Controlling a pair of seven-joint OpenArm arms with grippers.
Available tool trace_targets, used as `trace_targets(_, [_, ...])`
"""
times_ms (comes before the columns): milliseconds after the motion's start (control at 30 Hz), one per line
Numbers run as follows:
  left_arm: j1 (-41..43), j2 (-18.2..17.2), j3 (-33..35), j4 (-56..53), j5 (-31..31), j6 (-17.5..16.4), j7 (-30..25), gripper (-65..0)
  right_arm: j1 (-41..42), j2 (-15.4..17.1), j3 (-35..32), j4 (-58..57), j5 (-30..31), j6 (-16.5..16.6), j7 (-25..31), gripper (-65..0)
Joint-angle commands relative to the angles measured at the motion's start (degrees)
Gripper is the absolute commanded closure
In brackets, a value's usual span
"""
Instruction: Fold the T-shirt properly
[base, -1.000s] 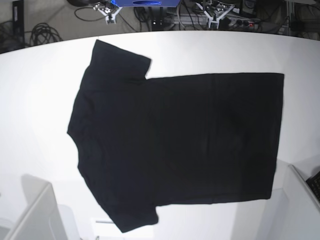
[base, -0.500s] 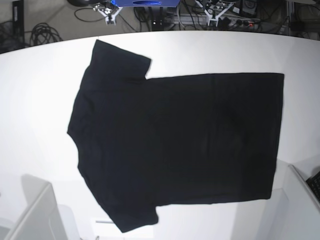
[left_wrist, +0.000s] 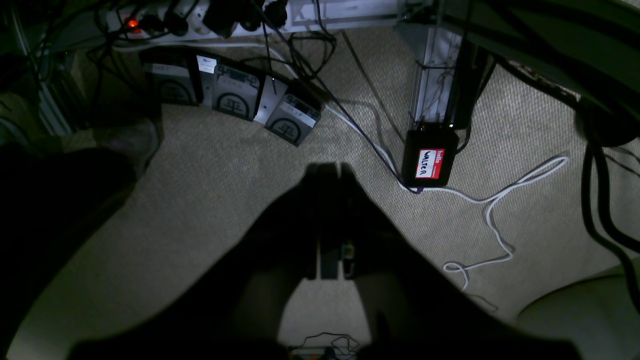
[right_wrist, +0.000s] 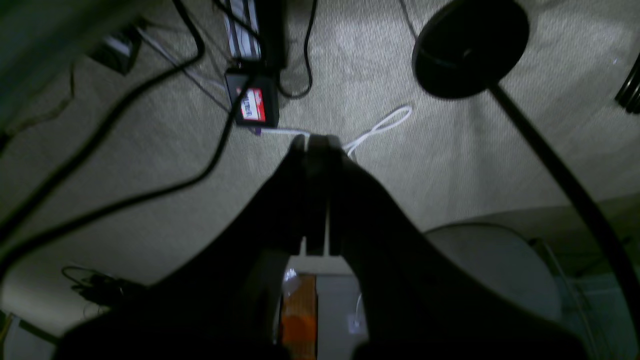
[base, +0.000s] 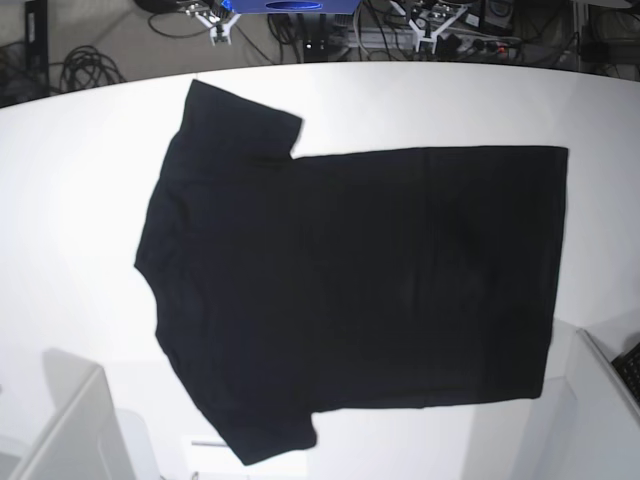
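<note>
The T-shirt lies spread flat on the white table, plain black side up. Its collar and sleeves are to the left and its hem to the right; no print shows. My left gripper is shut and empty, hanging over the carpet floor off the table. My right gripper is shut and empty, also over the floor. Neither gripper is near the shirt. In the base view only small white arm parts show beyond the table's far edge.
Grey box-like shapes stand at the table's near corners. On the floor lie a black box with a red label, a white cable, black cables and a round black stand base.
The T-shirt has not moved. The white arm parts beyond the table's far edge have slipped slightly further up out of the base view.
</note>
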Motion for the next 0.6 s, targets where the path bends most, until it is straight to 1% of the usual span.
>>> trace_targets(0, [0.87, 0.0, 0.14, 0.11, 0.05, 0.28, 0.07, 0.0, -0.42, 0.14, -0.14, 0.13, -0.12, -0.38, 0.12, 0.0])
trace_targets(67, [1.49, 0.0, 0.49, 1.6, 0.32, 0.28, 0.07, 0.0, -0.86, 0.14, 0.03, 0.92, -0.12, -0.38, 0.12, 0.0])
trace_targets(133, [4.13, 0.0, 0.32, 4.59, 0.14, 0.28, 0.07, 0.0, -2.53, 0.23, 0.21, 3.03, 0.06, -0.38, 0.12, 0.0])
trace_targets(233, [8.61, -0.09, 0.05, 11.62, 0.41, 0.28, 0.25, 0.0, -5.69, 0.76, 0.39, 8.39, 0.14, -0.38, -0.23, 0.0])
trace_targets(333, [14.32, -1.32, 0.05, 19.01, 0.05, 0.28, 0.16, 0.0, -9.3, 0.93, 0.39, 13.31, 0.14, -0.38, -0.41, 0.0])
trace_targets(400, [17.14, -1.41, -0.03, 23.05, 0.05, 0.19, 0.16, 0.0, -11.23, 0.93, 0.39, 16.04, 0.14, -0.38, -1.55, 0.0])
trace_targets(500, [21.53, -2.99, -0.12, 28.76, 0.05, 0.19, 0.16, 0.0, -14.48, 0.93, 0.47, 21.05, 0.23, -0.38, -3.92, 0.0])
trace_targets(567, [24.17, -3.08, -0.21, 32.72, -0.03, 0.19, 0.16, 0.0, -16.95, 0.93, 0.47, 25.27, 0.23, -0.38, -5.24, 0.0])
